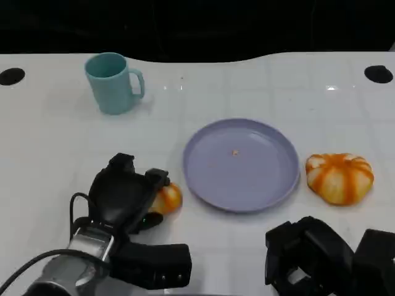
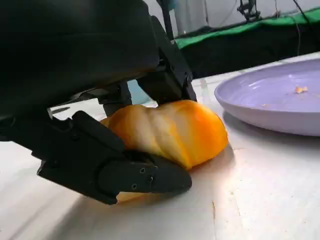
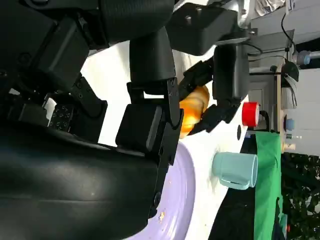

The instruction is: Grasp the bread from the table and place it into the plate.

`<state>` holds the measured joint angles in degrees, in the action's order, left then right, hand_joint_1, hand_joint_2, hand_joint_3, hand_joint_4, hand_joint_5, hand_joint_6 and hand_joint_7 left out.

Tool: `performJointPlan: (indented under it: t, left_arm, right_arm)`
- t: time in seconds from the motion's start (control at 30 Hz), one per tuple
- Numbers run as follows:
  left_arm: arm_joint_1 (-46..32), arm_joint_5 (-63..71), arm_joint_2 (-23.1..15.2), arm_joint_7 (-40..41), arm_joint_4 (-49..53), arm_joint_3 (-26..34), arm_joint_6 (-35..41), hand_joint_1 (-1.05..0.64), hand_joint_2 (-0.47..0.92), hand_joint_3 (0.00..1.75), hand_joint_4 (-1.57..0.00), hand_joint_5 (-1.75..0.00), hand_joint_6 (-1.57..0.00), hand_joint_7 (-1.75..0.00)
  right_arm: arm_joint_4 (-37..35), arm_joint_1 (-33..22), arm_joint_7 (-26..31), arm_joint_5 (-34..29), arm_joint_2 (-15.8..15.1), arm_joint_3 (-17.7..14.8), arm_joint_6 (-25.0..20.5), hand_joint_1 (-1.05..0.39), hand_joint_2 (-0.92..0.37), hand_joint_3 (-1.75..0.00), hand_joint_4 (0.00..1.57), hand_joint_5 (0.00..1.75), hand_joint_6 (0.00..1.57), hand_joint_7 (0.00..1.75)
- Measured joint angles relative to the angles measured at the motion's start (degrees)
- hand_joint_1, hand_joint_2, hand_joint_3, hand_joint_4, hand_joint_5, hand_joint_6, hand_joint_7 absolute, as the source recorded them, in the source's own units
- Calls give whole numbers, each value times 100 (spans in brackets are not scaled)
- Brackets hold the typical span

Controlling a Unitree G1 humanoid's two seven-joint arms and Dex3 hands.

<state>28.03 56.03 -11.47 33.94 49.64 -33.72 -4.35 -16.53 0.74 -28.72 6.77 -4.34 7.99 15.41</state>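
Note:
A small orange bread roll (image 1: pixel 168 198) lies on the white table just left of the lilac plate (image 1: pixel 247 182). My left hand (image 1: pixel 123 196) is wrapped around it. In the left wrist view the fingers (image 2: pixel 165 75) press on top of the roll (image 2: pixel 170 130) and the thumb lies under its near side; the roll still touches the table. The plate's rim (image 2: pixel 270 102) is close beside it. The plate holds only a crumb. My right hand (image 1: pixel 321 259) hovers near the table's front edge, below the plate, holding nothing. The right wrist view also catches the roll (image 3: pixel 194 106).
A larger round orange-and-white bun (image 1: pixel 339 177) sits right of the plate. A teal cup (image 1: pixel 113 82) stands at the back left. Two dark holes mark the table's far corners. Bare table lies between the cup and the plate.

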Motion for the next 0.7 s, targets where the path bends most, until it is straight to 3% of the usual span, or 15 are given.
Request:
performJointPlan:
  t: [0.07, 0.13, 0.2, 0.5, 0.7]
  left_arm:
    - [24, -7, 22, 346, 247, -52, -81, -25, 59, 114, -80, -175, -60, -174]
    - [28, -14, 28, 577, 369, -94, -143, -25, 56, 117, -81, -175, -63, -163]
    - [31, -24, 22, 673, 384, -124, -201, -24, 53, 123, -83, -175, -61, -170]
    - [20, -109, -243, 585, -91, -116, -350, -18, 41, 134, -87, -175, -66, -174]
    - [19, -212, -444, 554, -515, -43, -473, -22, 42, 135, -90, -175, -68, -175]
  right_arm:
    - [-4, 0, 0, -1, 0, -1, 10, -105, -16, -118, 156, 125, 157, 96]
    - [-6, 0, 1, -5, 0, 0, 16, -105, -17, -118, 155, 124, 157, 96]
    - [-6, 0, 7, -10, 0, 3, 16, -105, -17, -118, 155, 124, 157, 96]
    - [2, -1, 62, -86, -2, 41, 35, -105, -18, -119, 154, 125, 157, 96]
    - [6, -1, 104, -101, -3, 53, 34, -105, -15, -124, 154, 125, 157, 98]
